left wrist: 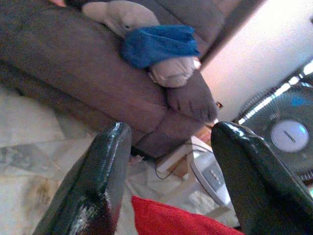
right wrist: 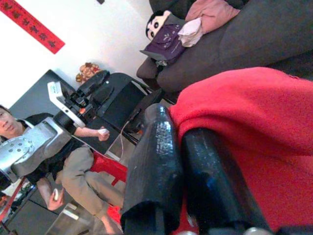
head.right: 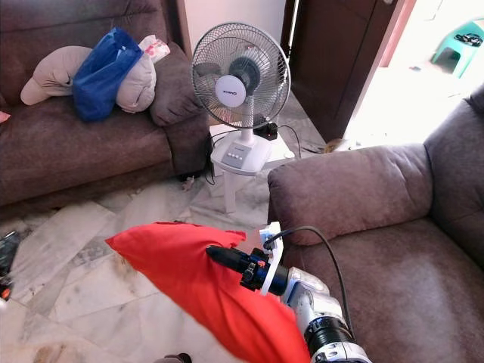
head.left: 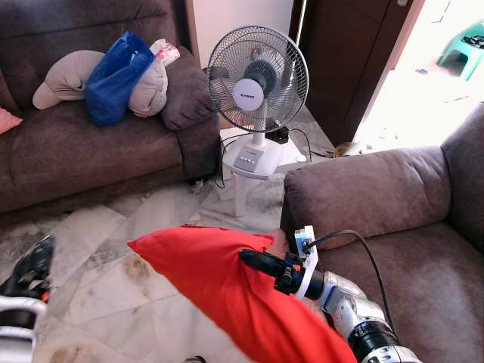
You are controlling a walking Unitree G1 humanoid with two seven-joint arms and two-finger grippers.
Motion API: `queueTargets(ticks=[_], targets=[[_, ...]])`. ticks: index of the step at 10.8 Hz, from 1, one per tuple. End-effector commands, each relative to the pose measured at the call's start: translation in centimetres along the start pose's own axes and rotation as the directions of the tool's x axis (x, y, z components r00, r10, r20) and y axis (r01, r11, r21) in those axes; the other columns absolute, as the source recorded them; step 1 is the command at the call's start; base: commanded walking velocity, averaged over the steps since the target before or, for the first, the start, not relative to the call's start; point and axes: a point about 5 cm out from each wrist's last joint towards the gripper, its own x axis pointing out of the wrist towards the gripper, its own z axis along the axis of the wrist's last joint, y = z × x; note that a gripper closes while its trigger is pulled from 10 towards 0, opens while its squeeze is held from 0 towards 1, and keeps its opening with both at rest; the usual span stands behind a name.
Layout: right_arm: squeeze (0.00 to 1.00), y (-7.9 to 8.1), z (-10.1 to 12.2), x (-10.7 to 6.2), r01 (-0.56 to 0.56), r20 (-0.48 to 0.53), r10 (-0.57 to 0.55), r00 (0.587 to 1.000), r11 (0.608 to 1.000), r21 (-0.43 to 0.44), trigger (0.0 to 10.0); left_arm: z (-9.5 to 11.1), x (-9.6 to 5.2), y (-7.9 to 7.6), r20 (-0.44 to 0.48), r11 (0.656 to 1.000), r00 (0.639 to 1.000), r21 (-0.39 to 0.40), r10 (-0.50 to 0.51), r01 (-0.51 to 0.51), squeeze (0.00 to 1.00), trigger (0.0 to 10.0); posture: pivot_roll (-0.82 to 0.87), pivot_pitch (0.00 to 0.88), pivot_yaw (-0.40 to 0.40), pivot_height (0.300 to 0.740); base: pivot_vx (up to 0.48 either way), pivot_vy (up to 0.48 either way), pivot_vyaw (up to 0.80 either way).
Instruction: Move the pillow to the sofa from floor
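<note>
A red pillow hangs in the air above the marble floor, just left of the brown sofa on my right. My right gripper is shut on the pillow's upper edge, its black fingers pressed together against the red cloth. My left gripper is low at the left edge, apart from the pillow. Its two fingers stand open with nothing between them, and the pillow's corner shows beyond the left gripper.
A white standing fan on a stool stands ahead, between the two sofas. The left sofa carries a blue bag and a beige cushion. A dark door is behind. A seated person is to my left.
</note>
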Motion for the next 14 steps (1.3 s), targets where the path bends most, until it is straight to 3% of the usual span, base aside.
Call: queueTargets(ticks=[1, 2, 3, 4, 5, 6, 7, 8, 9, 10, 11, 12, 14], targets=[[0.0, 0.8, 1.9, 0.7, -0.086, 0.048, 0.09, 0.995, 0.993, -0.076, 10.0, -0.3, -0.3, 0.7, 0.014, 0.998, 0.999, -0.037, 0.05, -0.049, 1.0, 10.0, 0.23, 0.102, -0.009, 0.74, 0.0, 0.0, 0.0], [0.0, 0.7, 2.0, 0.5, -0.083, 0.047, 0.087, 0.995, 0.994, -0.077, 10.0, -0.6, -0.5, 1.6, 0.03, 0.991, 0.993, -0.073, 0.111, -0.108, 1.0, 10.0, 0.22, 0.103, -0.01, 0.74, 0.0, 0.0, 0.0], [0.0, 0.7, 2.2, 0.2, -0.075, 0.048, 0.079, 0.996, 0.994, -0.081, 10.0, -1.3, -0.6, 3.4, 0.007, 0.965, 0.967, -0.064, 0.255, -0.254, 1.0, 10.0, 0.22, 0.103, -0.011, 0.74, 0.0, 0.0, 0.0], [0.0, 0.7, 2.2, 0.0, -0.074, 0.044, 0.078, 0.996, 0.994, -0.083, 10.0, -2.4, -0.4, 3.4, -0.098, 0.969, 0.966, 0.081, 0.239, -0.232, 0.0, 10.0, 0.22, 0.103, -0.011, 0.74, 0.0, 0.0, 0.0], [0.0, 0.7, 2.2, -0.1, -0.076, 0.04, 0.079, 0.996, 0.994, -0.083, 10.0, -3.4, -0.3, 2.5, -0.212, 0.974, 0.968, 0.205, 0.137, -0.093, 0.0, 10.0, 0.22, 0.103, -0.011, 0.74, 0.0, 0.0, 0.0], [0.0, 0.8, 1.8, -0.3, -0.088, 0.002, 0.088, 0.996, 0.991, -0.101, 10.0, -3.3, -0.2, 2.1, -0.399, 0.903, 0.916, 0.404, 0.032, 0.144, 0.0, 10.0, 0.22, 0.103, -0.011, 0.74, 0.0, 0.0, 0.0], [0.0, 0.7, 1.5, -0.4, -0.087, -0.022, 0.085, 0.996, 0.991, -0.102, 10.0, -3.1, -0.4, 2.2, -0.47, 0.86, 0.882, 0.455, 0.012, 0.231, 0.0, 10.0, 0.22, 0.094, -0.001, 0.74, 0.0, 0.0, 0.0], [0.0, 0.7, 0.8, -0.9, -0.088, -0.059, 0.083, 0.995, 0.991, -0.096, 10.0, -2.6, -1.0, 2.8, -0.607, 0.746, 0.794, 0.533, 0.008, 0.4, 0.0, 10.0, 0.23, 0.087, 0.007, 0.74, 0.0, 0.0, 0.0], [0.0, 0.8, 0.3, -1.2, -0.095, -0.088, 0.087, 0.992, 0.991, -0.096, 10.0, -2.0, -1.4, 3.8, -0.679, 0.624, 0.731, 0.601, 0.068, 0.499, 0.0, 10.0, 0.23, 0.085, 0.01, 0.74, 0.0, 0.0, 0.0], [0.0, 1.0, -0.7, -1.9, -0.117, -0.149, 0.101, 0.984, 0.988, -0.098, 10.0, -0.7, -1.3, 5.0, -0.694, 0.482, 0.702, 0.676, 0.162, 0.558, 0.0, 10.0, 0.23, 0.082, 0.012, 0.74, 0.0, 0.0, 0.0], [0.0, 1.2, -1.2, -2.3, -0.14, -0.176, 0.121, 0.977, 0.985, -0.104, 10.0, -0.4, -1.1, 4.9, -0.696, 0.49, 0.703, 0.668, 0.146, 0.56, 0.0, 10.0, 0.23, 0.08, 0.014, 0.74, 0.0, 0.0, 0.0], [0.0, 1.7, -2.4, -3.4, -0.194, -0.253, 0.158, 0.955, 0.973, -0.127, 10.0, -0.5, -1.0, 4.8, -0.727, 0.519, 0.675, 0.627, 0.122, 0.582, 0.0, 10.0, 0.23, 0.081, 0.015, 0.74, 0.0, 0.0, 0.0], [0.0, 1.9, -2.8, -4.3, -0.21, -0.293, 0.163, 0.942, 0.968, -0.136, 10.0, -1.2, -1.3, 4.4, -0.788, 0.534, 0.611, 0.549, 0.075, 0.642, 0.0, 10.0, 0.22, 0.102, 0.021, 0.74, 0.0, 0.0, 0.0]])
